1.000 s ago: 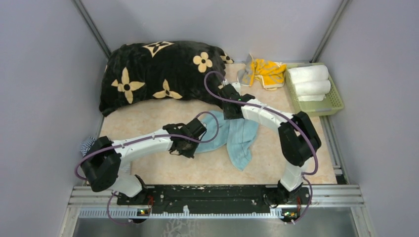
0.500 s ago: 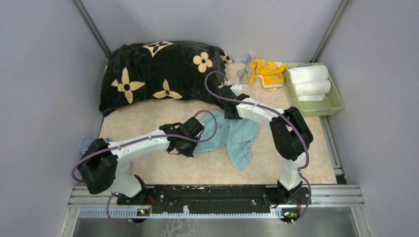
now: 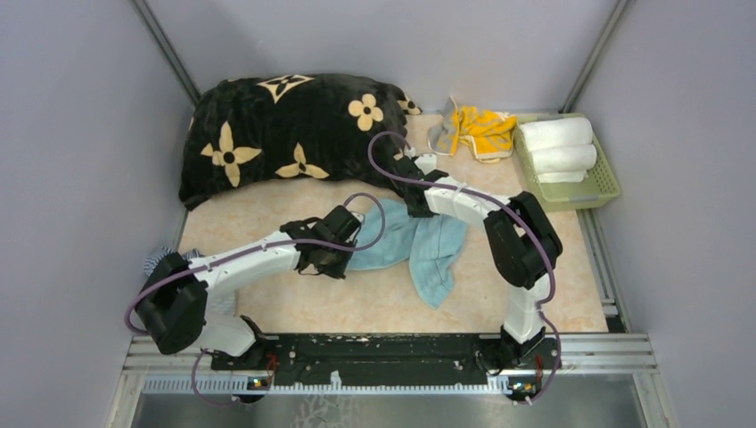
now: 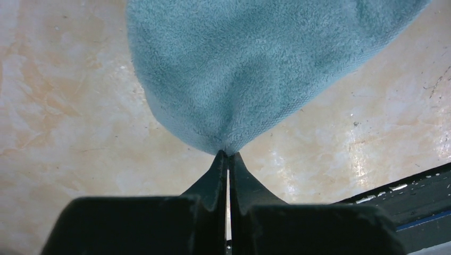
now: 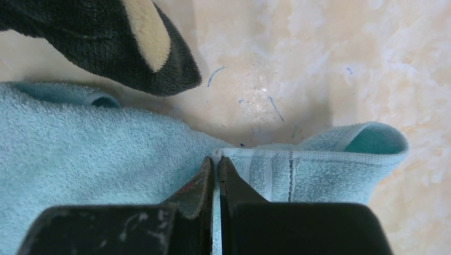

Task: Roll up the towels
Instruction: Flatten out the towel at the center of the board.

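The left pincer (image 4: 227,155) is pressed fully together on a pinch of the light blue terry towel (image 4: 250,64), at a rounded corner. The cloth fans out ahead of its tips over the mottled beige worktop (image 4: 64,106). The right pincer (image 5: 215,159) is closed just as tight on the towel's stitched hem, with terry on both sides of its tips and a loose fold standing up to its right. The towel lies rumpled between the two pincers.

The step in hand looks like spreading the cloth flat before rolling. It would go best with the two held points drawn apart evenly and low, so the slack tail does not tuck under. Both grips are thin edge pinches, so a hard tug could slip them.

Ahead and left of the right pincer, a corner of the big black plush cushion with cream flowers (image 5: 106,37) hangs close over the towel's far edge. I cannot tell whether they touch, but pulling that way risks snagging. Open worktop lies behind the left pincer, bounded by the black rail (image 4: 404,212) at the near edge. The crumpled yellow-and-grey towel (image 3: 481,132) and the green plastic basket (image 3: 609,183) sit well beyond the right pincer.
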You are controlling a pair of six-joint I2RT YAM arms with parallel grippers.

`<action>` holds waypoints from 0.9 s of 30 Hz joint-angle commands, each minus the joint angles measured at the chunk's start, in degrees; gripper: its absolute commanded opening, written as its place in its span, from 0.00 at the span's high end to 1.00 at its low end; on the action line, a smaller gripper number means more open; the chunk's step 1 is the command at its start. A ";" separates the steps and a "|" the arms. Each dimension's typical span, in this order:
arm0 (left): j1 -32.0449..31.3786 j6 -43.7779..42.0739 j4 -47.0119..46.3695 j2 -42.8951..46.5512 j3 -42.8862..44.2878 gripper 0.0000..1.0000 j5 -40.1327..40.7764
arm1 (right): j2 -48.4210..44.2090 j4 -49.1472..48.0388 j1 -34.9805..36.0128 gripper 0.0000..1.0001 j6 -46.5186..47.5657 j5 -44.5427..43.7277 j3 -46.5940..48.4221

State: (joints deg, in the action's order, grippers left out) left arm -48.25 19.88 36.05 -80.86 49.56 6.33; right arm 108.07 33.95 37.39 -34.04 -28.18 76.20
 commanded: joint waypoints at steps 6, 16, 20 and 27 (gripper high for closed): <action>8.74 -3.91 0.39 4.45 1.44 1.00 0.38 | -12.52 2.17 -0.04 1.00 7.19 -3.04 0.09; 25.07 -13.42 2.91 7.81 12.89 1.00 6.79 | -31.20 0.28 -8.68 1.00 23.83 -1.50 -3.02; 30.17 -16.82 3.00 8.53 19.94 1.00 9.17 | -38.54 -3.33 -9.17 1.00 33.29 -6.67 -4.90; 34.62 -19.84 3.64 13.51 29.44 1.00 15.57 | -51.01 -12.81 -9.61 1.00 45.66 -11.33 -11.23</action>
State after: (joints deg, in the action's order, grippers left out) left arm -15.20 3.40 38.89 -71.77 73.93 16.38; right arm 63.48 29.39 27.97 2.09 -35.29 67.53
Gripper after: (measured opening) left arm 0.006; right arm 0.016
